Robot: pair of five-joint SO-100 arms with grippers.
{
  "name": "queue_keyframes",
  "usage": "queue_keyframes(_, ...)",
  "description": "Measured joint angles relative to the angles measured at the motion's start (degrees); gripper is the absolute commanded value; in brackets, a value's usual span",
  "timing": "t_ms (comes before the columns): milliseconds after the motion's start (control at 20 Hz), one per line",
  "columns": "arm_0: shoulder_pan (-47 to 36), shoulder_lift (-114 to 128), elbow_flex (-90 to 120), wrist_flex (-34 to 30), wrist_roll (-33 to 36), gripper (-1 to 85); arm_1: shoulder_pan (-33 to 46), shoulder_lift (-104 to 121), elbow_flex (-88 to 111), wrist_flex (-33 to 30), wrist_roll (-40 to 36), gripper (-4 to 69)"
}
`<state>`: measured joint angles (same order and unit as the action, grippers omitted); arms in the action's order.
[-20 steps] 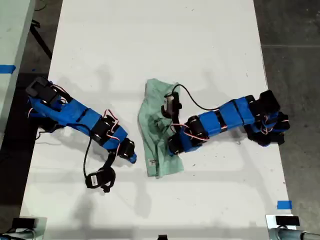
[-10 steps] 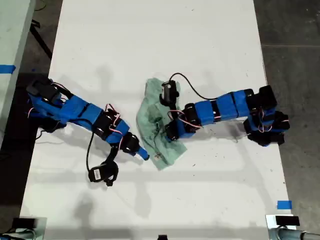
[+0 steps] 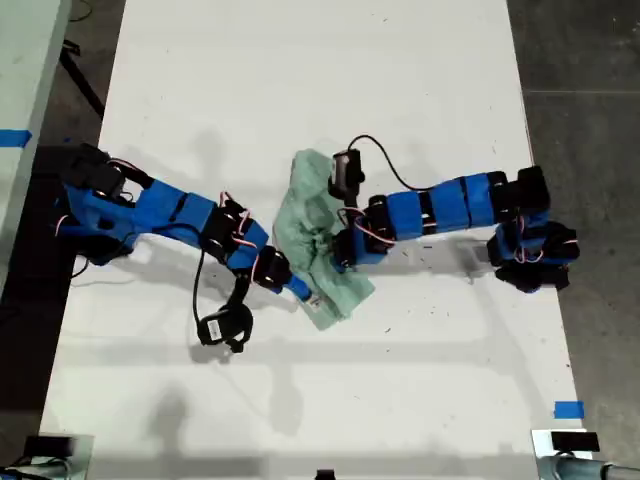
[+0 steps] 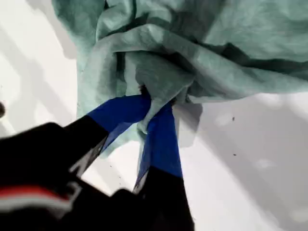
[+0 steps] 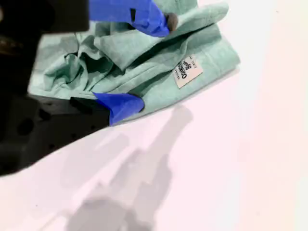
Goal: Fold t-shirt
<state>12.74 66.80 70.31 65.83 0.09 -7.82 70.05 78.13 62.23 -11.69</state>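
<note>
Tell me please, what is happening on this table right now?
Two blue robot arms are working on a pale green t-shirt that lies crumpled on the white table. My first gripper has its jaws pinched shut on a bunched fold of the cloth. My second gripper has open jaws at the shirt's edge, near its white label. The shirt is not yet folded.

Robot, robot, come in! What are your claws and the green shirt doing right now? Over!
My first gripper shut on a bunched fold of the t-shirt. My second gripper open at the shirt's edge, near its label. Shirt crumpled, unfolded. Nothing in the way.
</note>
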Motion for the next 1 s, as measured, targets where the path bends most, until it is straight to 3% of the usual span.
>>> queue_keyframes(100,1.32,-2.9,-2.64,-1.14,-0.44,26.9,-3.52,0.0,0.0,-0.79,3.34,1.9)
queue_keyframes(150,1.85,-3.6,-3.52,-1.67,-0.53,27.0,-5.27,0.0,0.0,-1.49,4.83,6.8)
queue_keyframes(250,2.72,-3.87,-4.31,-2.55,-0.62,27.8,-8.09,0.0,0.0,-2.81,6.24,33.8)
queue_keyframes(800,8.44,-9.14,-5.36,-1.85,-4.39,28.9,-10.99,8.09,9.32,0.88,10.2,26.3)
queue_keyframes(1000,8.26,-14.33,-8.88,-2.11,-5.27,29.4,-11.51,8.79,13.8,-4.75,10.55,24.3)
